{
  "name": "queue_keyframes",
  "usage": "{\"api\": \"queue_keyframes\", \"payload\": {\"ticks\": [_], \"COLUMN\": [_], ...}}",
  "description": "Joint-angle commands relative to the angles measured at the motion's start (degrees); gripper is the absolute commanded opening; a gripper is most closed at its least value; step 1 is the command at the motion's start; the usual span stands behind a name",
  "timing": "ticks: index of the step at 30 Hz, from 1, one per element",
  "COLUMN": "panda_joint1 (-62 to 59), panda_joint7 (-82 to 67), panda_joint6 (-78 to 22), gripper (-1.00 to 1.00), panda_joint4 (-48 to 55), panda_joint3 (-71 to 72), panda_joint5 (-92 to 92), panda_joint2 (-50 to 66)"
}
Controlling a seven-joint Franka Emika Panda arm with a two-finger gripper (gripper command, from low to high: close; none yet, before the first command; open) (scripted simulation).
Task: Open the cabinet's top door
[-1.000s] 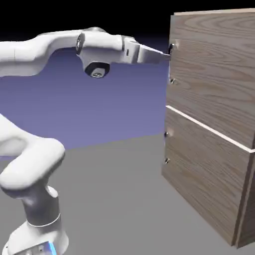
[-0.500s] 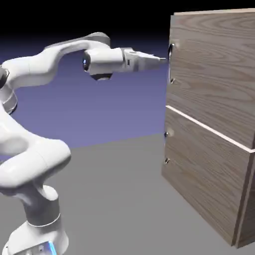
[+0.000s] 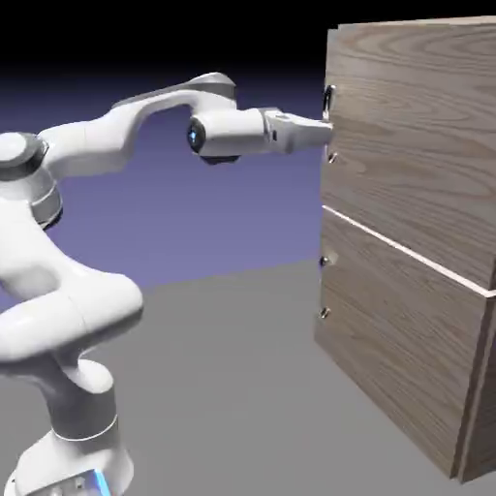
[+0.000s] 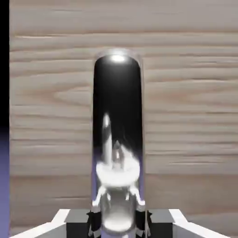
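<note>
- Dark, glossy metal fills the middle of the hand view: the handle of the top door stands right in front of the camera, running up from between the grey fingertips at the bottom edge.
- That closeness makes sense, since the bar sits in the narrow gap between the two tips, where a pull can act on it.
- Judging from how tightly the tips flank the bar, the gripper is clenched on the handle; its jaws are drawn in as far as the bar allows.
- Wood grain runs sideways across the hand view, so the hand is rolled to set its fingers across the long vertical bar.
- From the exterior view, the white arm reaches level to the right, and its tip meets the cabinet at the near edge of the upper panel, at the handle.
- Reaching level lets the hand draw straight back from the front.
- The top door stands slightly out from the cabinet face above the pale seam, so it has just begun to open.
- Below the seam sits the lower panel, with its small dark handle mounts untouched and well apart from the hand.
</note>
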Motion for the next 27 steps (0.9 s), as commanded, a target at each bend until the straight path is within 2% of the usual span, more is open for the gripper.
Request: {"api": "queue_keyframes", "payload": {"ticks": [1,14,27], "panda_joint1": [1.97,25.96,33.28], "panda_joint7": [-0.78,-5.97,-5.86], "panda_joint6": [-1.56,-22.68,-41.20], "gripper": [-1.00,-1.00,-1.00], "panda_joint4": [-2.07,-27.02,-37.67], "panda_joint3": [-1.51,-26.31,-53.31], "panda_joint5": [0.00,-12.63,-36.66], "panda_joint2": [-0.39,-7.91,-15.36]}}
